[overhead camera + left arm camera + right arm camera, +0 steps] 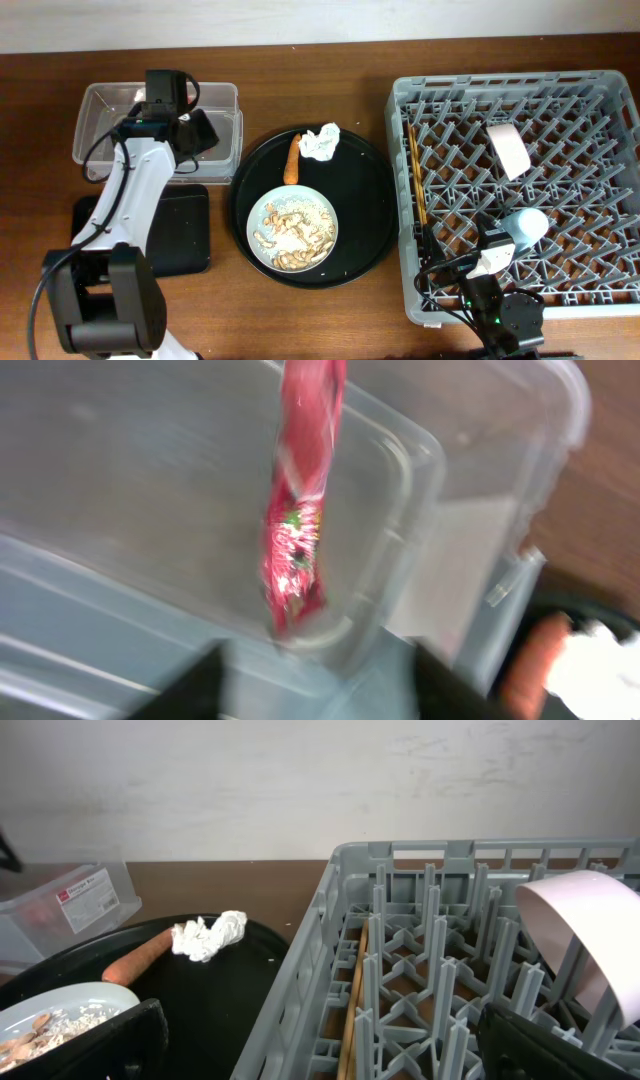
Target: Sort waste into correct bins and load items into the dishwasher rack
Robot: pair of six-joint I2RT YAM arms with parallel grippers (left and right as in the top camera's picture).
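Left gripper hangs over the clear tub at the back-left of the desk. Its jaws are spread wide with nothing clamped. The red snack wrapper hangs lengthwise inside the tub's walls, just ahead of the open jaws. The wrist view is blurred, so I can't tell if it touches the tub floor. The shallow black tray sits in front of the tub, partly under the left arm.

The big round black tray is mid-desk. The orange carrot lies on its back part, with the crumpled white tissue just beside the carrot's far end. The pale plate is on the tray's near half, covered with beige-white food scraps and rice.

The grey dishwasher rack is on the right. Two wooden chopsticks lie together along its left side, running front to back. The white bowl is tipped on its side among the pegs toward the back. The light-blue cup is nearer the front, right next to the right arm.

Right gripper is at the rack's front edge, low over the lattice. Its jaws are wide apart and empty, and it points toward the wall
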